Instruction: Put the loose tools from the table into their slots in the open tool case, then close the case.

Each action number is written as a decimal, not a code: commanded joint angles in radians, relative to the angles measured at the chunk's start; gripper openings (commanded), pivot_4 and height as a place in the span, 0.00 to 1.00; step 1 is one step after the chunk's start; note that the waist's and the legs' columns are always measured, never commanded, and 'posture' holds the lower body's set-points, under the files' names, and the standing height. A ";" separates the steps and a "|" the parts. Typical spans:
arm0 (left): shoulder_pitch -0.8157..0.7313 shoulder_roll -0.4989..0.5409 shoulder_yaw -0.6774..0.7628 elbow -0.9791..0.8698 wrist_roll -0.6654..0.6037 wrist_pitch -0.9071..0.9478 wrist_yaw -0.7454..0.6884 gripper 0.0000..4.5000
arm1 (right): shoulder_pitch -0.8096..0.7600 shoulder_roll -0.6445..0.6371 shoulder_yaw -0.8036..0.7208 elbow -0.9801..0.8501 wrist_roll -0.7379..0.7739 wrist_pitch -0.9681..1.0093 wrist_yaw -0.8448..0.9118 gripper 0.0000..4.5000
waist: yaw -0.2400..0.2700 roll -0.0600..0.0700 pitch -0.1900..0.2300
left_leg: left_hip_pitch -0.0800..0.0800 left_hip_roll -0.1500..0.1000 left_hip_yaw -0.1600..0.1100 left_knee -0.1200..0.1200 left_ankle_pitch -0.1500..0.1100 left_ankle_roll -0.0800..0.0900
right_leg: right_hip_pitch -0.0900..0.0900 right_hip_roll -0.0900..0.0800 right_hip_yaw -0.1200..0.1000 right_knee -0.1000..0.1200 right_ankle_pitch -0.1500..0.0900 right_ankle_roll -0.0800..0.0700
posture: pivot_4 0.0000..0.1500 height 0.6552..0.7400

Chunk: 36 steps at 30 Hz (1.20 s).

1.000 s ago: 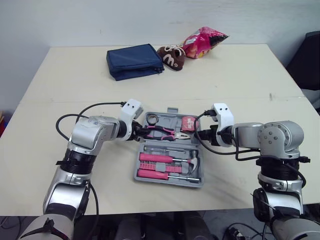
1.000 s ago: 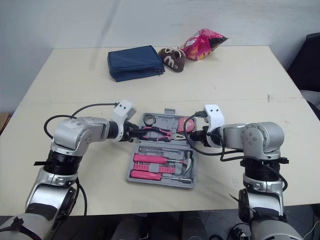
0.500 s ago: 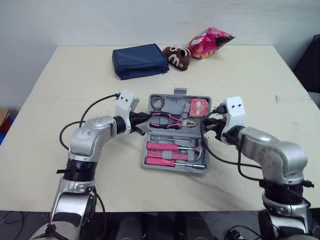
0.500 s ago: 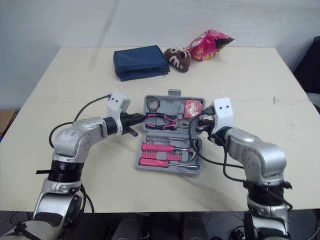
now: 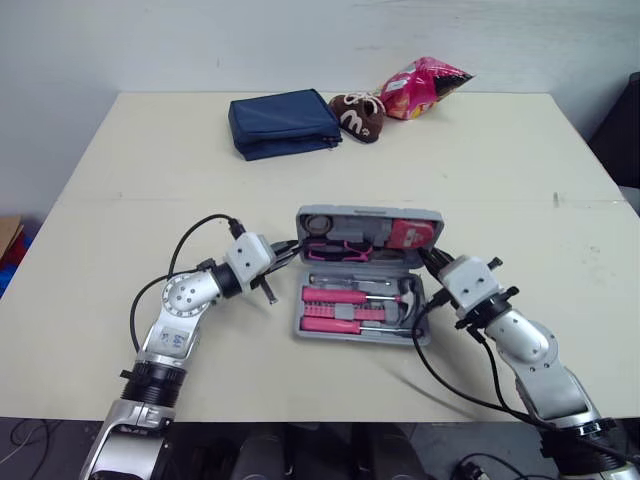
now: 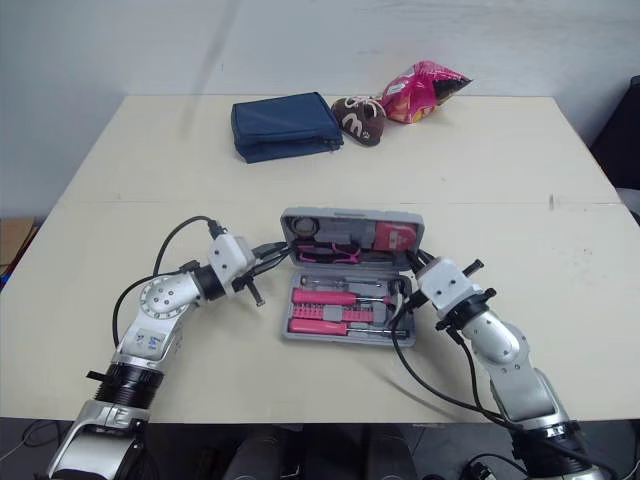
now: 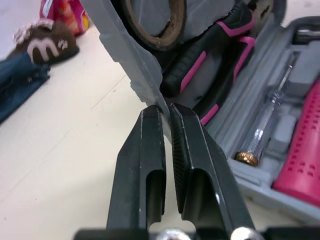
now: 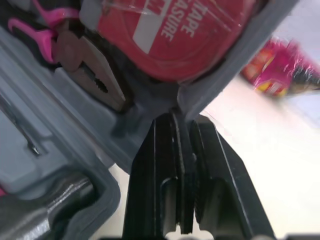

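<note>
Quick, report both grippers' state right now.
Left gripper: shut on the case lid, pinching its edge.
Right gripper: shut on the case lid, at its other end.

A grey tool case (image 5: 362,337) sits near the middle of a pale table (image 5: 140,170), its lid (image 5: 370,212) raised to a steep tilt over the base. The left gripper (image 5: 295,248) meets the lid's left edge and the right gripper (image 5: 425,257) its right corner. A red tape measure (image 5: 410,232) and pink-handled pliers (image 5: 345,246) sit in the lid. Two pink-handled tools (image 5: 335,323) and a hammer (image 5: 405,291) lie in the base. At the table's far side a navy pouch (image 5: 285,122), a brown plush (image 5: 358,113) and a pink snack bag (image 5: 420,82) lie in a row.
</note>
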 commanded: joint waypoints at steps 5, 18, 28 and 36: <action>0.042 0.099 0.038 0.003 0.008 -0.240 -0.068 0.53 | 0.100 -0.097 -0.101 0.055 -0.180 -0.239 -0.052 0.60 | 0.000 0.000 0.000 | 0.000 0.000 -0.001 0.001 0.000 0.000 | 0.001 0.000 -0.001 0.000 0.000 0.000 | 1.00 1.00; 0.048 0.260 0.152 0.143 -0.154 -0.017 -0.212 0.53 | 0.566 -0.246 -0.354 -0.061 0.232 -0.206 0.256 0.88 | 0.005 -0.001 0.001 | 0.017 0.001 -0.006 -0.005 -0.007 0.007 | 0.023 -0.002 -0.003 -0.010 0.000 0.000 | 1.00 1.00; -0.253 0.105 -0.040 0.260 -0.053 0.152 -0.294 0.02 | 0.596 -0.287 -0.169 -0.424 0.414 0.310 0.431 0.00 | 0.002 -0.002 0.000 | 0.018 0.005 -0.008 -0.001 -0.008 0.003 | 0.026 0.004 -0.007 -0.011 0.001 -0.001 | 1.00 1.00; -0.420 -0.028 -0.135 0.536 0.068 0.083 -0.285 0.02 | 0.414 -0.238 -0.006 -0.392 0.297 0.436 0.442 0.00 | 0.001 -0.003 0.001 | 0.015 0.005 -0.006 0.005 -0.008 0.003 | 0.025 0.005 -0.006 -0.012 0.001 0.001 | 1.00 1.00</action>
